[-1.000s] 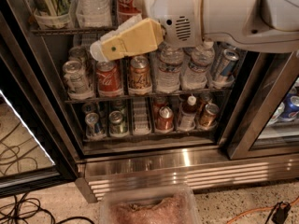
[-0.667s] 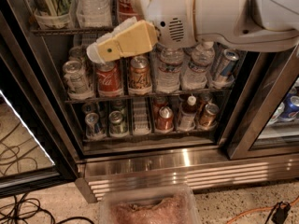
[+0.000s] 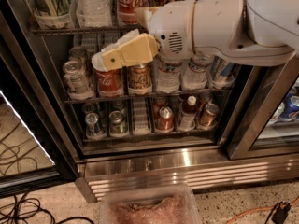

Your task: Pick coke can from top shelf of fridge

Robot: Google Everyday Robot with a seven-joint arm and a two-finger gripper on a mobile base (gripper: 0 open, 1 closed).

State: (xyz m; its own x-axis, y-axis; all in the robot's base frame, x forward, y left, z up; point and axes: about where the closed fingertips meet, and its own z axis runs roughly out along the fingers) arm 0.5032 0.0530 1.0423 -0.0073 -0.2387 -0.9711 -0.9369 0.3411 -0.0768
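Since a second ago the cream-yellow two-finger gripper (image 3: 100,62) has sunk a little and slid slightly left, so it now hangs in front of the middle wire rack (image 3: 154,94) rather than level with the rack above. The pincer is fully open; it carries nothing that shows. The red aluminium coke can (image 3: 132,1) with white script stands on the dark wire top shelf (image 3: 60,31) of the stainless-steel drinks fridge (image 3: 187,160), above the gripper and a little to its right, just right of a clear ribbed water bottle (image 3: 95,6). Partly hidden behind the gripper, a second red can (image 3: 110,82) sits on the middle rack beside a brown-gold can (image 3: 140,78); neither is the target. The bulky white arm (image 3: 219,24) reaches in from the right, and its near end overlaps the target can's lower right side. By my reading the step is still the approach. The next move calls for lifting to the top shelf's level, shifting right, then reaching farther in with the pincer spread around the can.
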